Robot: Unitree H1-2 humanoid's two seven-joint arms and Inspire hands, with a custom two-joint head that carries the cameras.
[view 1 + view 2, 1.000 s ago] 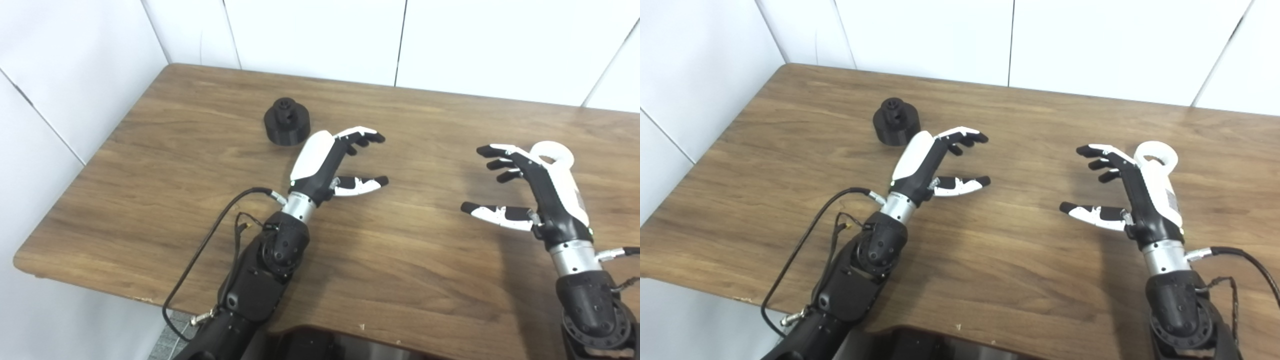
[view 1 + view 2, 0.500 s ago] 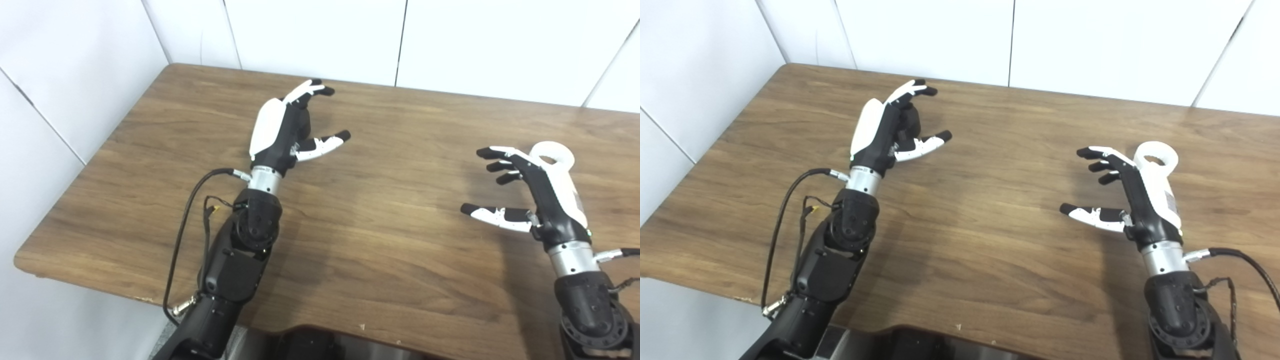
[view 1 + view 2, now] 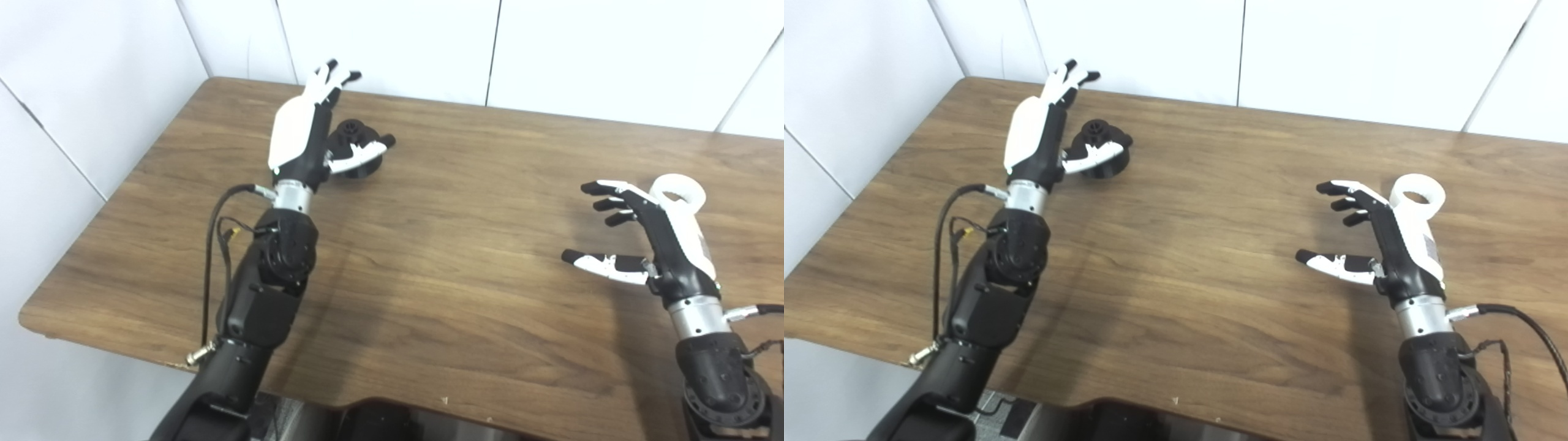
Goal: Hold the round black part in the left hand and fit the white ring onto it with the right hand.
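left hand [image 3: 300, 131]: raised, fingers spread (thumb out) | right hand [image 3: 658, 236]: low, fingers apart

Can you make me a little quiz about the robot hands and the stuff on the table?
1. True or false: the left hand already grips the round black part.
2. Which hand is nearer the white ring? A) left B) right
3. Fill in: the ring lies on the wooden ____.

Key:
1. False. Its fingers are spread open beside the part, which sits on the table.
2. B. The right hand is open, right next to the ring.
3. table
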